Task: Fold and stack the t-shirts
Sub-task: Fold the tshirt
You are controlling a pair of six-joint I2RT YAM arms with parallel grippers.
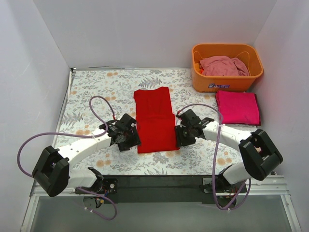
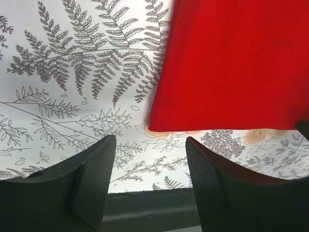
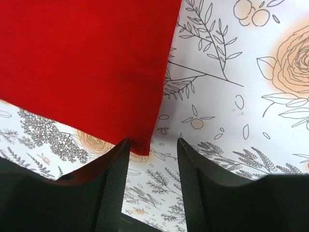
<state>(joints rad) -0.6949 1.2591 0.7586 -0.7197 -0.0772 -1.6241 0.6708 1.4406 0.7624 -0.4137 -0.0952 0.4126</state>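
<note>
**Mia:** Where is the bright red cloth t-shirt (image 1: 154, 121)?

**Tom:** It lies flat in the middle of the flower-print table (image 1: 96, 87). It is folded into a long strip.

**Mia:** What is the left claw (image 2: 150, 142) doing?

**Tom:** It is by the near left corner of the red shirt. Its two fingers are spread apart, with only table between them.

**Mia:** And the right claw (image 3: 153, 142)?

**Tom:** It is spread apart too and holds nothing. The near right corner of the red shirt pokes in just beside one finger. I cannot tell if they touch.

**Mia:** Where are the other shirts?

**Tom:** The magenta-pink cloth t-shirt (image 1: 237, 107) lies folded on the right side of the table. Just behind it is the orange plastic basket (image 1: 227, 84). The dusty pale pink cloth t-shirt (image 1: 223, 66) is bunched up inside the basket.
</note>
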